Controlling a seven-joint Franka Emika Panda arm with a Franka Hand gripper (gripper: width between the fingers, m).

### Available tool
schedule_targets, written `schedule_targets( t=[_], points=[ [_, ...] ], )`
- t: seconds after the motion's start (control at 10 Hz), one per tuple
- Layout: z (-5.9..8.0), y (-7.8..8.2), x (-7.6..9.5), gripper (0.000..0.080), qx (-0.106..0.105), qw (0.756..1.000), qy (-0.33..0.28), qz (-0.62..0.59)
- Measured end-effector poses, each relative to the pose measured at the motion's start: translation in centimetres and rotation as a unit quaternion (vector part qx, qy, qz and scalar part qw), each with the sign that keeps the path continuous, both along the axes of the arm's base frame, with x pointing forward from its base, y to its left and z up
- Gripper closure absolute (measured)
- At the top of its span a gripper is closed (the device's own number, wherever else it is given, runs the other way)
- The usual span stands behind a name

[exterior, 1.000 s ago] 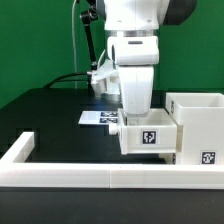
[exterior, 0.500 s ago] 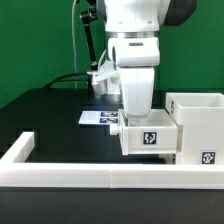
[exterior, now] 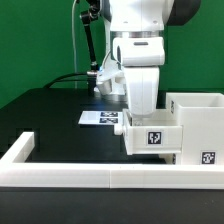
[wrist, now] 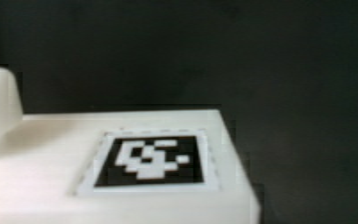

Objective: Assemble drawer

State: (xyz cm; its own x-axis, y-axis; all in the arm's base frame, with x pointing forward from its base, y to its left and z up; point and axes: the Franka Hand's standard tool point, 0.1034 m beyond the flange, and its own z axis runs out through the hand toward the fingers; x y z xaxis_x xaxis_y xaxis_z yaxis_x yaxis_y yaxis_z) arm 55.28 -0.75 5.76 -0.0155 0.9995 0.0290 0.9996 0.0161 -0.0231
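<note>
The small box (exterior: 152, 137) is white, and its front carries a square tag (exterior: 152, 138) of black-and-white blocks. In the wrist view another tag (wrist: 155, 160) shows blurred white shapes on black. The tall casing (exterior: 198, 128) is white, with another such tag (exterior: 209, 157). The surface (exterior: 50, 115) is black, the border wall (exterior: 90, 178) white, the backdrop (exterior: 35, 40) green. The arm (exterior: 140, 60) is white.

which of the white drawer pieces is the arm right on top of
The small drawer box, with the tag on its front face, sits directly beneath the arm. The taller casing stands beside it toward the exterior view's right, with nothing above it.
</note>
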Motion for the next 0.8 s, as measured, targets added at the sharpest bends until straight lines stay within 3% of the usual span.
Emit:
schedule_targets(
  t=[0.8],
  points=[
    [-0.18, 0.00, -0.21, 0.0755, 0.000, 1.000, 0.001, 0.000]
  ],
)
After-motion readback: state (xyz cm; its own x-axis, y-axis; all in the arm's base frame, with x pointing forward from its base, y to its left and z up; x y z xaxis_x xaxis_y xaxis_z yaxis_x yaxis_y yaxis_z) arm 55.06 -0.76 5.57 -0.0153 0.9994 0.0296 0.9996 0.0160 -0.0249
